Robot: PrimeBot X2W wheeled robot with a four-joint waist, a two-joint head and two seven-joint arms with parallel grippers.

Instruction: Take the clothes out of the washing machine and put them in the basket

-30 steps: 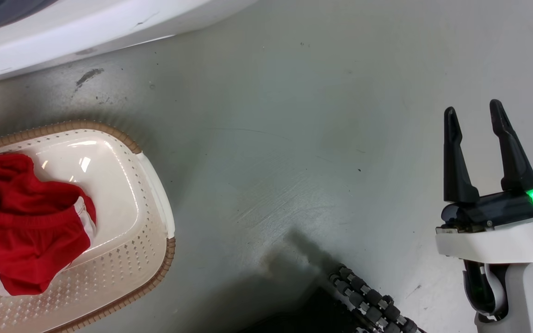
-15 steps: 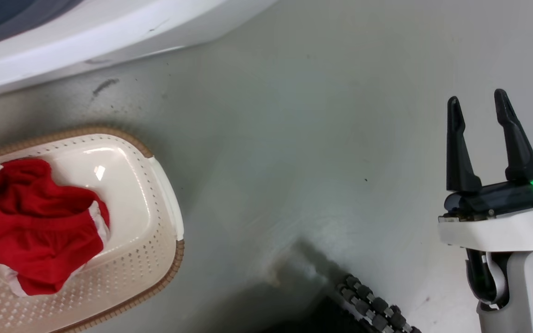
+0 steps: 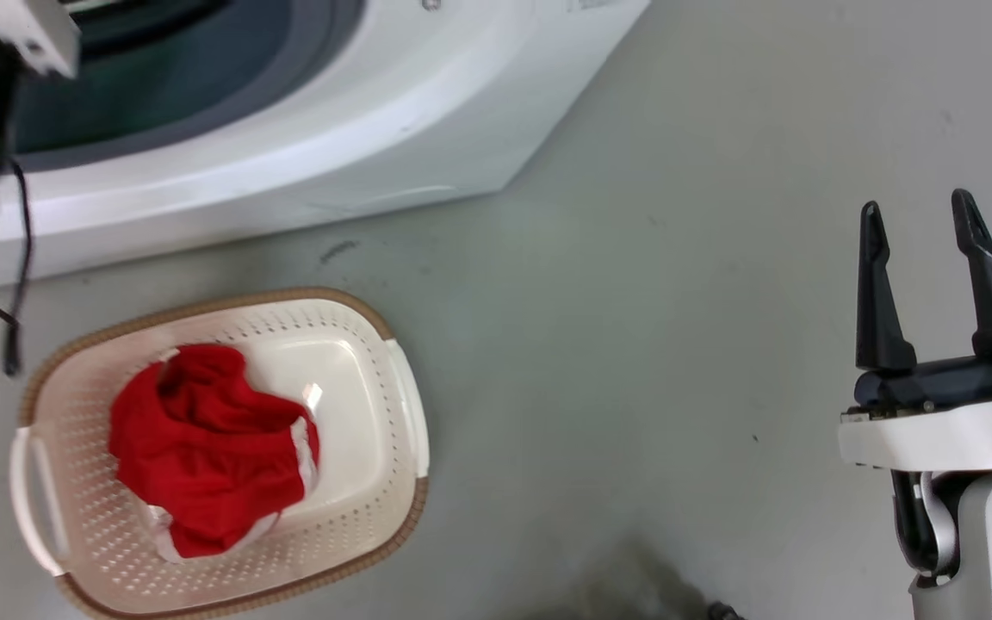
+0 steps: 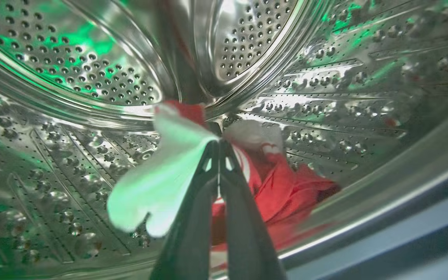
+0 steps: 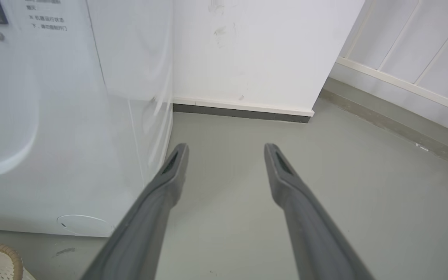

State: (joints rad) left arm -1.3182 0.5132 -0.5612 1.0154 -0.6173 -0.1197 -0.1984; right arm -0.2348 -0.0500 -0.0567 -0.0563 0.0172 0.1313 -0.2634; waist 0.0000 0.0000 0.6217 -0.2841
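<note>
Where grey floor (image 5: 247,175) meets white wall (image 5: 247,50), the washing machine (image 5: 72,136) stands

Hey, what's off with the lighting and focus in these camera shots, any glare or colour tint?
Left wrist view: green light tints the steel drum and the white cloth, blurred up close, pinched in the left gripper. Head view: a small glare spot on the basket floor. Right wrist view: even, soft lighting, with the right gripper's fingers only slightly soft at their near ends.

Drum (image 4: 72,77): perforated steel, mirror-glossy. Basket (image 3: 358,517): cream plastic, glossy base, woven-texture brown rim. Clothes (image 3: 203,448): soft matt red cloth. Washing machine casing (image 3: 332,164): smooth white gloss. Floor (image 3: 634,387): smooth grey, faint sheen.
</note>
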